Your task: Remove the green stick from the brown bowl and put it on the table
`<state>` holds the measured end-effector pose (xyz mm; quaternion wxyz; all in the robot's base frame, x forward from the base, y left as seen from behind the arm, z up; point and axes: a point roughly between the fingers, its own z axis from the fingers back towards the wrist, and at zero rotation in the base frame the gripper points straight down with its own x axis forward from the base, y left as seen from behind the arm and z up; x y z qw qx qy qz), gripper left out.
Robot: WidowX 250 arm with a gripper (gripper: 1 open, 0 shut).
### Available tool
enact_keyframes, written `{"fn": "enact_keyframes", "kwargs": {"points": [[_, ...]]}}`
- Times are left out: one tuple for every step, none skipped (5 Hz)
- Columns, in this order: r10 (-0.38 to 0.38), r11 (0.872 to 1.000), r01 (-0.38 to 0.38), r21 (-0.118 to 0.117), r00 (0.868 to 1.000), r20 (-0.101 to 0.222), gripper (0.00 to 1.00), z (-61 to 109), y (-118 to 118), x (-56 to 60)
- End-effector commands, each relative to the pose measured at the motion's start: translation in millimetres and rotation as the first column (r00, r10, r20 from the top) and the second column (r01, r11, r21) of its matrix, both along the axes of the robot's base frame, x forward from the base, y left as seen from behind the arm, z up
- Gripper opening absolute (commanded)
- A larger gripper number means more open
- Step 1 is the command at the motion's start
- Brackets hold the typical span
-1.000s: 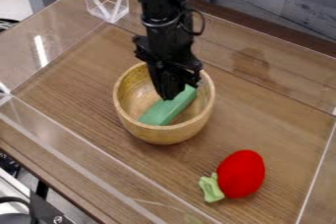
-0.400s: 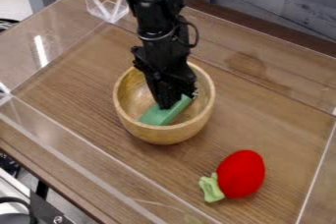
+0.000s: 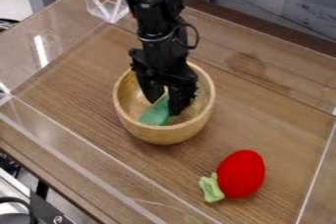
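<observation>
Inside the brown bowl [image 3: 196,132] lies the green stick [image 3: 159,112], partly hidden by the black gripper [image 3: 167,102]. The fingers straddle it, parted; whether they grip it cannot be told. Closing off-centre could let the stick slip, and a low sideways lift could catch the bowl's thick rim and drag it. The red toy fruit [image 3: 242,174] bounds one side; bare tabletop [image 3: 73,95] lies open left of the bowl in the view.

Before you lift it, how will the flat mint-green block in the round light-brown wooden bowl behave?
The flat mint-green block is probably stiff: its edges look straight. Its matte surface suggests it may not slip much. Being flat-sided, it seems unlikely to roll.
</observation>
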<state>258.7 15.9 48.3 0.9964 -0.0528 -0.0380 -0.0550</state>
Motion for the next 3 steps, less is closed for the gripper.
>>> {"fn": "enact_keyframes", "kwargs": {"points": [[-0.030, 1.000, 0.030, -0.001, 0.999, 0.025, 0.00, 4.0, -12.9, 0.1], [-0.065, 0.998, 0.065, -0.018, 0.998, 0.008, 0.00, -3.8, -29.5, -9.4], [-0.051, 0.998, 0.051, -0.038, 0.999, -0.010, 0.00, -0.1, -37.1, -20.3]]}}
